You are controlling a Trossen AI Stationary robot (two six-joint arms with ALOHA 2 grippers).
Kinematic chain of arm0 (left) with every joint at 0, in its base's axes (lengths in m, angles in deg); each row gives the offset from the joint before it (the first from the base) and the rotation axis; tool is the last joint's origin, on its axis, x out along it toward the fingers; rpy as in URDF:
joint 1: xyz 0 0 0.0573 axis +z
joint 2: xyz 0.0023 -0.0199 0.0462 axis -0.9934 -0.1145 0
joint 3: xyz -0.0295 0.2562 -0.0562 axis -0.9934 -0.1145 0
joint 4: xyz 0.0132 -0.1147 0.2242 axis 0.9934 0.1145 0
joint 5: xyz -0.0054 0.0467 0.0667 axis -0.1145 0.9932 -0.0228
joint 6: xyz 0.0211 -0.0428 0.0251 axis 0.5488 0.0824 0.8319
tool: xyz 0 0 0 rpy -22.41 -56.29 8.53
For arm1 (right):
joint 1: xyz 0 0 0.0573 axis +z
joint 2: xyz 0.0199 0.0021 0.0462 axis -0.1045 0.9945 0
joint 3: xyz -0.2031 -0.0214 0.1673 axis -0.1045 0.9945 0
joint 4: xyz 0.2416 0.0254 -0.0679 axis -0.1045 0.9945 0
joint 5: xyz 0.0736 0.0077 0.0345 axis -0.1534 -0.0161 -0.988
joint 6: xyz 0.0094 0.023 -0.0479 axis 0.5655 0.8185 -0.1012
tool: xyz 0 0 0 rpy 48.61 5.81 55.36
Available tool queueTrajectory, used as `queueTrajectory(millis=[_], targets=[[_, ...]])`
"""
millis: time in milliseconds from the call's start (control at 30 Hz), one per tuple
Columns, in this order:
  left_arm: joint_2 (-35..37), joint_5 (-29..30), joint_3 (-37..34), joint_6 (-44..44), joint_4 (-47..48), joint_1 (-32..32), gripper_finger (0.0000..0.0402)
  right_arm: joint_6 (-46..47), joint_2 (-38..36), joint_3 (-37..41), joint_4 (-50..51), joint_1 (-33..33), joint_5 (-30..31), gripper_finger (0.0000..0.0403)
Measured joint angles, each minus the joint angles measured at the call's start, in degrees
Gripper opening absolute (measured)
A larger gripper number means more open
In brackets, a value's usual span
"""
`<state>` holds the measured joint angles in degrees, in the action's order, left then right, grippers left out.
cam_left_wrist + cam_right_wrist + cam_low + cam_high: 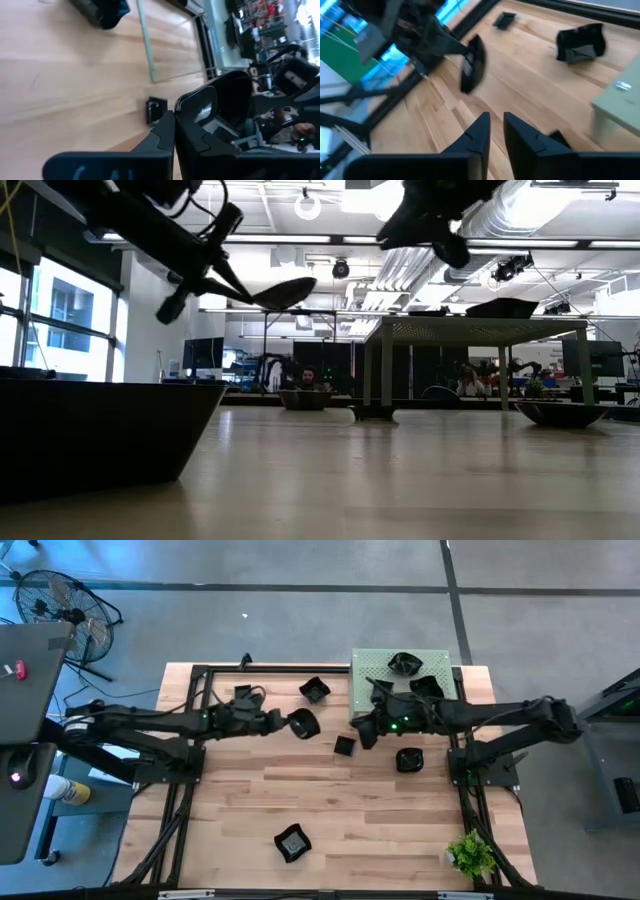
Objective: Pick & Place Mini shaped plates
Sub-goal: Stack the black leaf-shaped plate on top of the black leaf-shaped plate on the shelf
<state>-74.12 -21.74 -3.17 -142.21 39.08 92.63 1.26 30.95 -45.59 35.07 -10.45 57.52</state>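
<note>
Plates lie scattered over the desk [240, 820]; the left gripper [285, 721], jaws clamped, holds one plate [303, 724] aloft near centre, while the right gripper [362, 729], at three o'clock of it, shows jaws slightly parted, empty.

i can read no text, label, brand, number or sign in any of my camera views. nothing on the wooden table [330, 810] carries legible writing, and the room beyond it shows only shapes and lights, too blurred for me to make out any lettering.
</note>
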Motion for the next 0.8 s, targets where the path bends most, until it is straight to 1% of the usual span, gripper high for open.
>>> queueTrajectory(millis=[100,267,467,600,700,800], targets=[[-2.0,-2.4,0.0,0.1,-3.3,1.4,0.0,0.9,2.6,-0.4,-4.5,-1.0,-1.4,0.0073],[-2.9,-4.4,0.0,0.6,-4.4,3.1,0.0,-1.8,9.1,-6.9,-3.2,-2.1,-1.6,0.0085],[-2.9,-4.4,0.0,1.7,-5.6,3.6,0.0,-4.9,19.0,-18.5,6.0,-3.9,-3.2,0.0086],[-2.9,-5.1,0.0,2.1,-5.9,3.6,0.0,-6.7,23.9,-25.2,11.2,-3.9,-3.5,0.0086],[-2.9,-5.2,0.0,2.9,-6.2,3.6,0.0,-7.2,26.5,-28.7,15.0,-3.9,-2.4,0.0078],[-2.9,-5.5,0.0,3.1,-6.3,3.6,0.0,-7.2,27.8,-29.9,16.1,-4.0,-1.5,0.006]])
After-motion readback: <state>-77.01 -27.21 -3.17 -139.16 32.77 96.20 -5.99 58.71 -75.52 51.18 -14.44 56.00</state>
